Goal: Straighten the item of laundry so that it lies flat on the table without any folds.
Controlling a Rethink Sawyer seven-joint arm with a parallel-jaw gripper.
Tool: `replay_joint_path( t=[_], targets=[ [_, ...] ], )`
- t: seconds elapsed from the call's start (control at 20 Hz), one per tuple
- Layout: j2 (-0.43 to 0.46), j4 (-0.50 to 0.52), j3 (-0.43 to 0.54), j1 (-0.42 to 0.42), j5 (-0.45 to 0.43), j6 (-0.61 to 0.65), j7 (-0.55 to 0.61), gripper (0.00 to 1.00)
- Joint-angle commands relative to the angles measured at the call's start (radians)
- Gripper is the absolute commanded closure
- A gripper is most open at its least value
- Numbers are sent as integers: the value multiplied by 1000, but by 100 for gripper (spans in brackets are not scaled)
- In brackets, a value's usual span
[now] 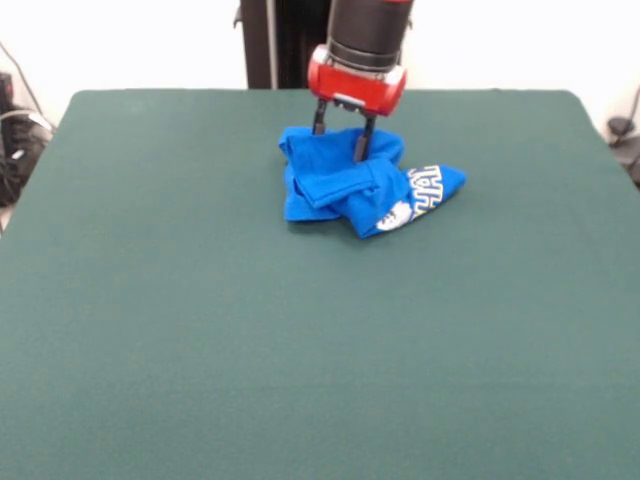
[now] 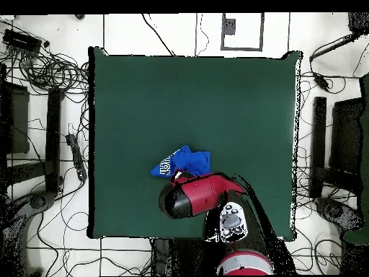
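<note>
Toward the far middle of the green bench (image 1: 150, 330), a small blue T-shirt (image 1: 340, 185) lies crumpled in a thick bundle, several layers folded over each other. Its left part is plain blue; at its right a corner tapers outward showing white print and lettering. Above the bundle's far edge hangs the gripper (image 1: 340, 140), its two dark fingers (image 1: 362, 143) spread apart and reaching down to the cloth, gripping nothing visibly. The risk from here, as a judgement: closing on the heap could catch several layers together, so a pull would drag the whole bundle instead of unfolding it. No containers appear on the bench.
</note>
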Motion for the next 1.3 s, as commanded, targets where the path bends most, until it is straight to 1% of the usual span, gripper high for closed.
replay_joint_path(
  t=[0.05, 0.25, 0.35, 0.5, 0.75, 0.8, 0.9, 1.05, 1.15, 1.3],
  targets=[
    [-44, 38, 107, 53, 56, 68, 20, 0],
    [-110, 86, 121, 87, 141, 143, 70, 0],
    [-117, 94, 126, 90, 169, 150, 75, 0],
    [-135, 97, 132, 81, 196, 176, 48, 0],
    [-244, 145, 145, 68, 263, 285, 4, 0],
    [-248, 145, 138, 73, 266, 287, 8, 0],
    [-219, 126, 131, 82, 257, 274, 15, 0],
    [-120, 76, 141, 76, 240, 206, 19, 0],
    [-81, 53, 137, 86, 232, 168, 30, 0],
    [-51, 23, 117, 118, 232, 159, 60, 0]
  ],
)
